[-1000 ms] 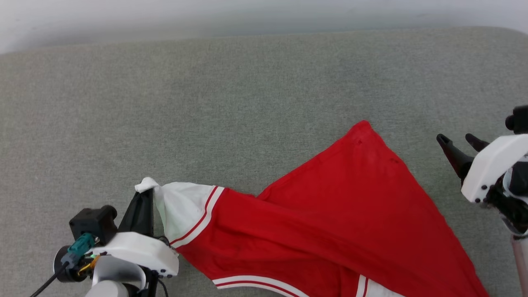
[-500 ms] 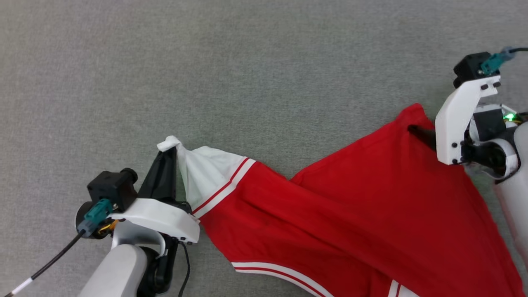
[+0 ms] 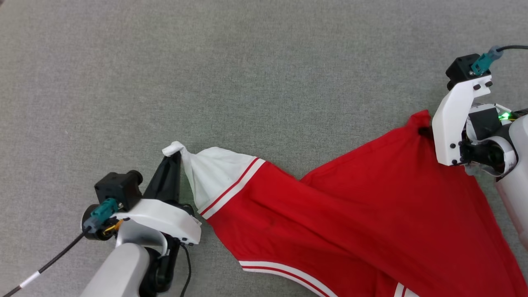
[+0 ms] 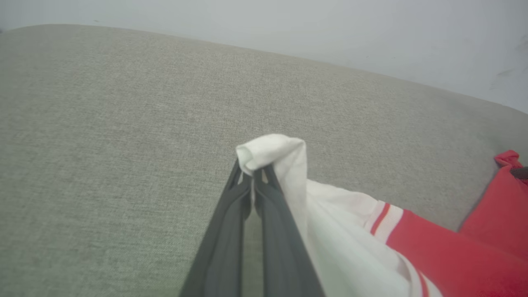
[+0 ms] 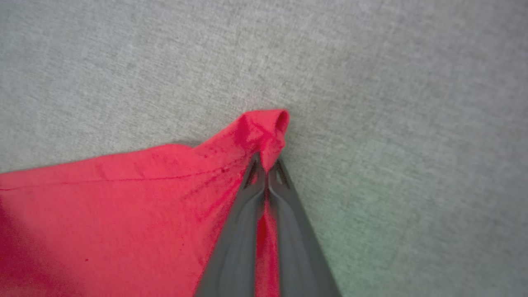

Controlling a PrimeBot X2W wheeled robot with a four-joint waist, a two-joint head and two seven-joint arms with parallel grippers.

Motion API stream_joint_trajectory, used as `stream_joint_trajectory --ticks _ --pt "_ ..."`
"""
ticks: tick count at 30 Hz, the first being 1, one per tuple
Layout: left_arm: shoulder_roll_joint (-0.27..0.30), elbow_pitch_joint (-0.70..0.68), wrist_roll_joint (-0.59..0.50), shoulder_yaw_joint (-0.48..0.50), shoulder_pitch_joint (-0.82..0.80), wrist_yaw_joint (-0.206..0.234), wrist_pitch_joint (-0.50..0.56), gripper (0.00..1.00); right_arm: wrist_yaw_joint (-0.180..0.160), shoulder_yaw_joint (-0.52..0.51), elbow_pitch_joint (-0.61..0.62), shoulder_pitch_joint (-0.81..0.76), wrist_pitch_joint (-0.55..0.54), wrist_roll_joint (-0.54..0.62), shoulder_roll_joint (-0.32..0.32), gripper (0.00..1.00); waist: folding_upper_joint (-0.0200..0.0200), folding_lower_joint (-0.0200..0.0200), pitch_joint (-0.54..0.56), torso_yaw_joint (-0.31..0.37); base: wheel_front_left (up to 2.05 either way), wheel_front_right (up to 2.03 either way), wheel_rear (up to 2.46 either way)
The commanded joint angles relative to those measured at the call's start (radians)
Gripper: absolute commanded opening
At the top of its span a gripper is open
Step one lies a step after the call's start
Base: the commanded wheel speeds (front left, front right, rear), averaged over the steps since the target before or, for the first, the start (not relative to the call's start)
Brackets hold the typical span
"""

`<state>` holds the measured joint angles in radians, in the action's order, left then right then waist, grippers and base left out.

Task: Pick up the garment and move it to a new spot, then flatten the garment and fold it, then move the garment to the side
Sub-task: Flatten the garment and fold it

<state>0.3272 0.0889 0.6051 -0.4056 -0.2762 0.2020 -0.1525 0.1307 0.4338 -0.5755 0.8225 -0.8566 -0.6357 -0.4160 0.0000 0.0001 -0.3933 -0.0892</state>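
Left gripper: 2 dark fingers pressed together, pinching the bunched tip of the white sleeve. In the left wrist view the jaws are closed on that tip. A knot of white cloth sticks out past the fingertips, and the rest of the sleeve drapes down the right side of the fingers.

Right gripper: in the head view its fingers are mostly hidden behind its own white housing, with the tips at the red corner. In the right wrist view the 2 fingers are closed and pinching that corner. A strip of red cloth runs between them and a small curled fold pokes past the tips.

Garment: a red T-shirt lying on the grey fabric surface. It sits in the lower right of the head view, stretched between the 2 grippers, and runs off the bottom and right edges. A red-and-white striped trim band sits where the sleeve meets the red body. A second hem band lies near the bottom edge. The red body is folded over itself along a diagonal crease.

A teal connector and a black cable are on the left wrist. A green light glows on the right wrist. A pale wall shows beyond the surface's far edge in the left wrist view.
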Motion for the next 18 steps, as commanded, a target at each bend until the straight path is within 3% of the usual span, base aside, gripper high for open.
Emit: stream_joint_trajectory --ticks 1,10,18 --pt "0.009 0.006 0.004 0.008 -0.015 -0.005 0.003 0.0 0.0 0.016 -0.013 -0.022 0.04 -0.009 0.01 0.0 0.0 -0.0001 0.018 0.006 0.0 0.0 0.0" --pt "0.085 0.051 0.011 0.046 -0.119 -0.037 0.046 0.0 0.0 0.005 -0.05 0.026 0.276 -0.029 0.01 0.0 0.0 -0.0001 0.148 0.059 0.0 0.0 0.0" --pt "0.101 0.166 0.052 0.086 -0.282 -0.08 0.075 0.0 0.0 -0.002 -0.111 0.047 0.454 -0.012 0.053 0.0 0.0 -0.0001 0.283 0.139 0.0 0.0 0.0"
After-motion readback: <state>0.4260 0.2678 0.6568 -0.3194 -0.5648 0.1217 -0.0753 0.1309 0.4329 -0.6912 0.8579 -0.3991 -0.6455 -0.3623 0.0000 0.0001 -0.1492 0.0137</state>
